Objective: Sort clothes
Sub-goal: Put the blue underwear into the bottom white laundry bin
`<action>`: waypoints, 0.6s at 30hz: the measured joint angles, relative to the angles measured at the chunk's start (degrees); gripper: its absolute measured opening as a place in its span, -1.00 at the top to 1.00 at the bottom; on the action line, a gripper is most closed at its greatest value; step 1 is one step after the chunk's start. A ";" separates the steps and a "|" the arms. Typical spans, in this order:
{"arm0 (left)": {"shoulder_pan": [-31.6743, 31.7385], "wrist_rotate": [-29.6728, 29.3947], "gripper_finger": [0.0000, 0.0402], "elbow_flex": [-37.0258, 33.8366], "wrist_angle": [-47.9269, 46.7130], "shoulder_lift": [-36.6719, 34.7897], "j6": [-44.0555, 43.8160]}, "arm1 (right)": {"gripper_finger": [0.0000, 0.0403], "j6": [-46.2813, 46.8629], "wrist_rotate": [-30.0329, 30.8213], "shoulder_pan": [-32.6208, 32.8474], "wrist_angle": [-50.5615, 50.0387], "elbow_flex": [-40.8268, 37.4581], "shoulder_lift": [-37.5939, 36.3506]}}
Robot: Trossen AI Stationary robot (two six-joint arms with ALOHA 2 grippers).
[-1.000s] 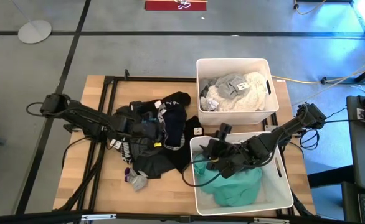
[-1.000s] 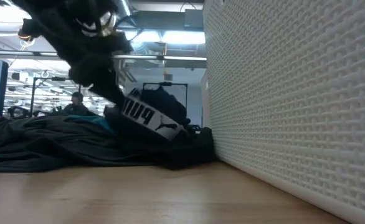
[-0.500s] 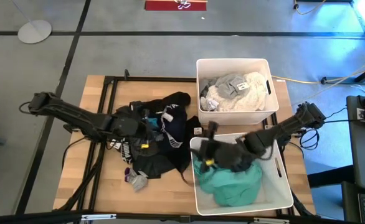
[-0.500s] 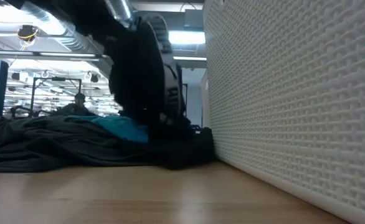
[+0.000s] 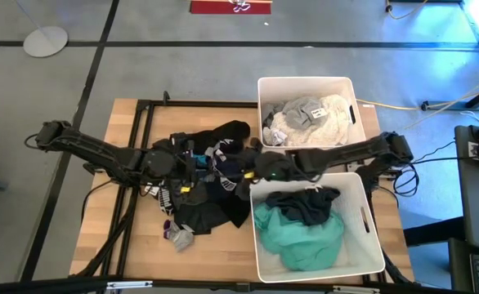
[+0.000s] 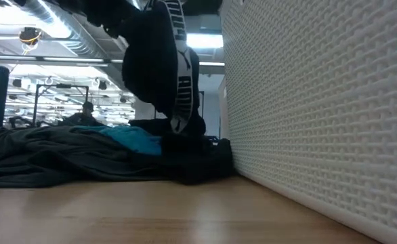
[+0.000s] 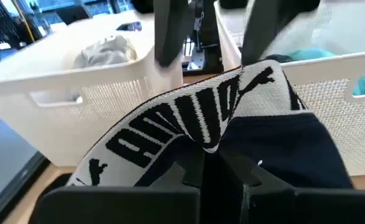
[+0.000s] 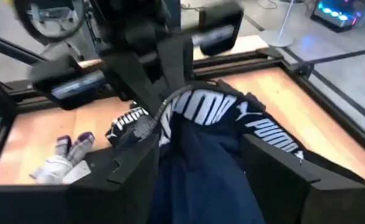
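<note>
Left gripper (image 5: 197,166) clenched on navy shorts (image 5: 227,167) lifted above the clothes pile (image 5: 199,204) beside the bins, right gripper (image 5: 260,166) spread around them: risk that the waistband (image 7: 189,121) slips out during handover and drops.

Hidden and cut-off parts

You can't see the left gripper (image 5: 197,166) fingertips: the navy garment (image 7: 245,130) covers them. In the low view the bin (image 6: 320,108) runs off at 3 o'clock, and the pile's (image 5: 199,204) lower layers stay buried.
</note>
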 joint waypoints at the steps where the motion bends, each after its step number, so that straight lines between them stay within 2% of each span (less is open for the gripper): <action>1: -0.11 -0.02 0.94 0.00 0.62 0.00 0.29 | -0.14 0.05 -0.38 -0.32 0.93 0.00 0.87; 7: -0.20 0.02 0.94 -0.02 1.50 0.00 1.47 | -0.14 -0.90 -5.55 -1.41 3.92 0.02 4.91; 13: -0.20 -0.05 0.94 -0.02 -1.47 0.00 0.75 | -0.14 -1.07 -4.38 -1.32 -1.18 0.99 3.46; 18: -0.20 -3.03 0.94 -0.02 -3.35 0.00 0.45 | -0.14 -0.92 -4.53 -1.30 -3.25 4.40 1.59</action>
